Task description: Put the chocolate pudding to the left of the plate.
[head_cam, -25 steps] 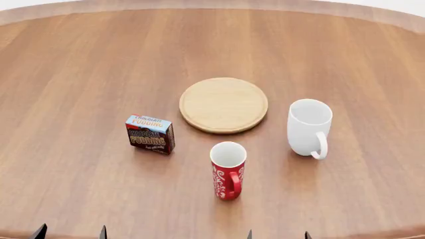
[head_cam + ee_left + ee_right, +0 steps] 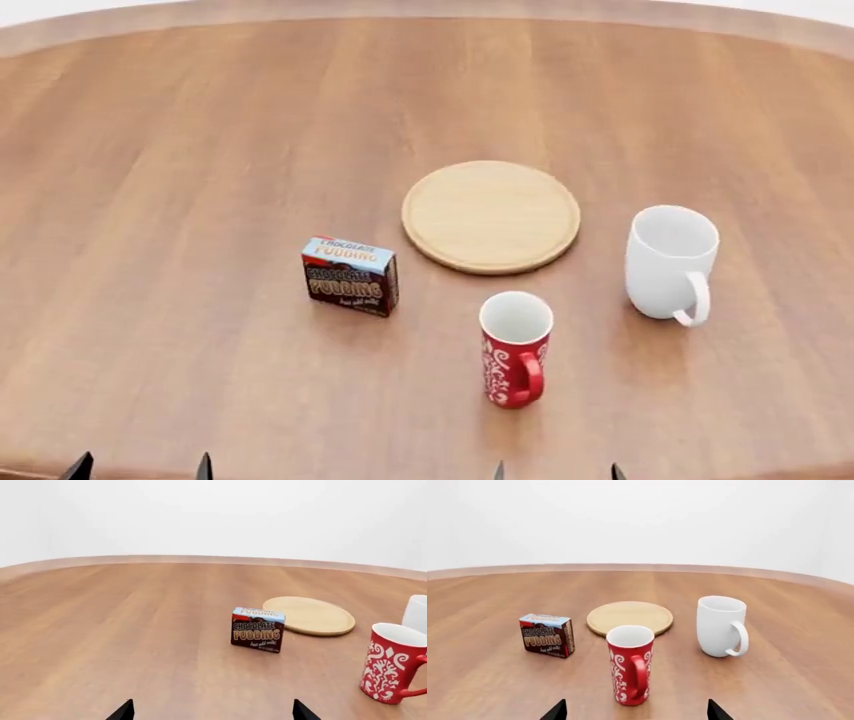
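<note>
Worktop (image 2: 174,150): round wooden surface filling the head view; carries four loose items, none yet handled.

Plate (image 2: 491,215): tan wooden disc, flat, centre of frame, slightly right. Reference mark for the task; judged to remain where it lies.

White mug (image 2: 670,262): upright, right of the plate, handle toward the lower edge of the frame.

Red patterned mug (image 2: 515,347): upright, below the plate, lower centre.

Chocolate pudding (image 2: 350,275): box standing on edge, lettered face toward the camera, lower left of the plate and apart from it. Roughly on the required side already, though forward of the plate; judged still to need setting level with it.

Left pincer (image 2: 212,711): only two dark tips show at the frame's bottom edge, set wide apart, holding and touching nothing.

Right pincer (image 2: 636,710): likewise spread, nothing between the tips, short of the red mug.
</note>
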